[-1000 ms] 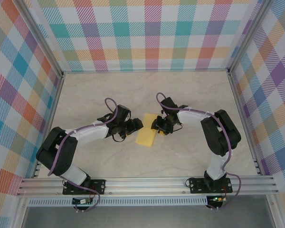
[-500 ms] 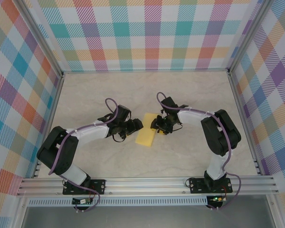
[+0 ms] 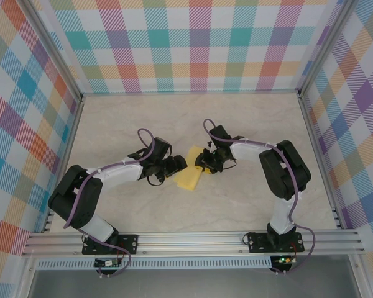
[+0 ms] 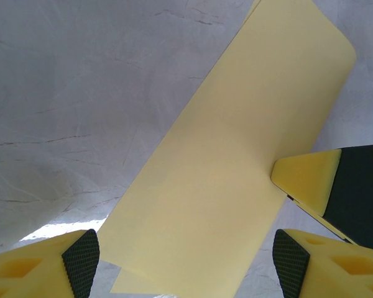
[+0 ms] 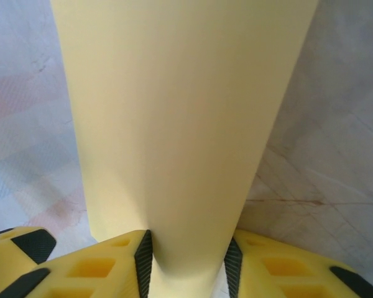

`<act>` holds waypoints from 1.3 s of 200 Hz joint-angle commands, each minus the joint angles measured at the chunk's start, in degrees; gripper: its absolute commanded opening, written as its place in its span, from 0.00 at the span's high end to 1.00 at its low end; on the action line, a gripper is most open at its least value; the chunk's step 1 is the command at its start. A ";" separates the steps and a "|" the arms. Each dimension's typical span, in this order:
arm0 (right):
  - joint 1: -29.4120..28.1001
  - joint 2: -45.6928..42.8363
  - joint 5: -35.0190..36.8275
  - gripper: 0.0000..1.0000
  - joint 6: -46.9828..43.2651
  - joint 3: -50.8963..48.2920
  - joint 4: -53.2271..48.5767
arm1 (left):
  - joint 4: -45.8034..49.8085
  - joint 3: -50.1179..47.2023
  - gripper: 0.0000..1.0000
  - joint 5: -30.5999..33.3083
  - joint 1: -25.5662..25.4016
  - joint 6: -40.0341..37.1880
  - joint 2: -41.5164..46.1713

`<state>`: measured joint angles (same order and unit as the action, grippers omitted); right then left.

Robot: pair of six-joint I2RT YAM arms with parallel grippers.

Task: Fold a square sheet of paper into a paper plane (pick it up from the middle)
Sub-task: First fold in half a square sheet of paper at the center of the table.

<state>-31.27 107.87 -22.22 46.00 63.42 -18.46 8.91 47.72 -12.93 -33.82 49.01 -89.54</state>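
While right claw [image 5: 186,253] clamps one yellow sheet [image 4: 224,167], left claw [image 4: 186,257] spread apart

Made to one pattern in the left arm [image 3: 119,173] and the right arm [image 3: 285,172]: smooth white shells over the long links, bulky rounded black housings at the joints, a flat black base plate [image 3: 110,243] at the foot and a small board [image 3: 280,261] with a green light just below. Strung on each with a thin purple cable [image 3: 141,132], looped free near the wrist and tight against the white shell lower down. Tipped with bright yellow fingers [image 4: 34,270], moulded with shallow hollow pockets, wedge-shaped at the ends and faced inside with black cross-hatched pads [image 5: 143,251].
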 commanded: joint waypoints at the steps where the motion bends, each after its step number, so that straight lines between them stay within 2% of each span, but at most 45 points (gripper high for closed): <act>1: 0.13 -0.37 -2.17 0.67 -1.87 0.65 1.21 | 0.83 1.17 0.24 0.09 0.61 -0.60 0.68; 62: 2.91 -2.57 -7.74 0.69 -14.60 0.32 -2.91 | 1.46 1.23 0.24 0.35 0.60 -0.68 1.23; 117: 4.18 0.69 -10.78 0.67 -21.78 2.79 -6.98 | 1.20 1.58 0.23 -0.08 0.60 -0.50 0.84; 160: 4.20 1.02 -6.39 0.57 -18.49 4.46 -9.68 | 1.46 1.18 0.23 0.18 0.60 -0.76 1.07; 189: 4.02 1.60 -0.39 0.57 -15.50 5.98 -13.66 | 1.20 1.36 0.23 0.01 0.62 -0.81 0.69; 219: 3.43 0.58 1.72 0.53 -12.67 5.06 -13.70 | 1.11 1.72 0.26 0.01 0.69 -1.23 0.37; 242: 2.81 0.49 2.36 0.53 -10.68 4.70 -13.26 | 1.38 2.44 0.32 -0.18 1.19 -1.53 -0.33; 260: 2.44 -0.18 2.94 0.52 -9.76 3.72 -12.63 | 0.86 3.08 0.32 -1.17 1.83 -1.90 -0.98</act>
<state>-28.03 108.71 -20.91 33.54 67.99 -30.24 9.13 48.42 -12.95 -33.45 48.16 -89.60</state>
